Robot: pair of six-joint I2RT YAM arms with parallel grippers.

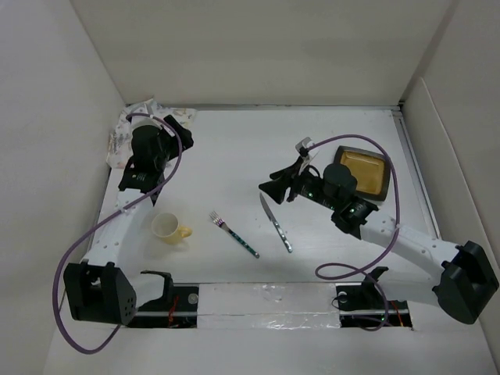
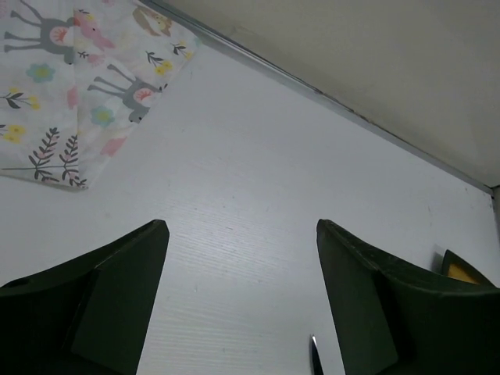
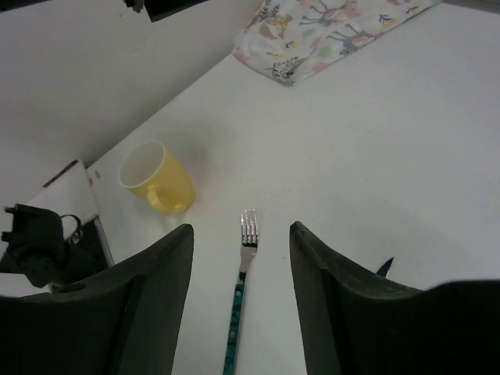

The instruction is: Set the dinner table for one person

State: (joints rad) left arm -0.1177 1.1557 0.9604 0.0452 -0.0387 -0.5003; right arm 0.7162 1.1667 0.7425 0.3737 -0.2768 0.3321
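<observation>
Dinner table [image 1: 234,156] is spread beneath both arms. Patterned placemat [image 1: 129,129] is bunched at its far-left corner, and a yellow square plate [image 1: 367,172] is set far right. Left gripper [image 2: 242,234] and right gripper [image 3: 241,230] are held apart, nothing gripped. Yellow mug [image 1: 168,227], knife [image 1: 276,223] and fork [image 1: 234,234] are laid near the front.

Colours: matte white rectangular board table [image 1: 234,156].
Also: white cloth placemat [image 2: 70,78], grey deer, pink flowers, dark leaf sprigs; yellow ceramic mug [image 3: 168,187]; metal fork [image 3: 238,297], teal patterned handle.

The left hand [image 2: 242,234] hangs at the far left, fingers spread apart; the right hand [image 3: 241,233] hangs near the centre, fingers also parted.
</observation>
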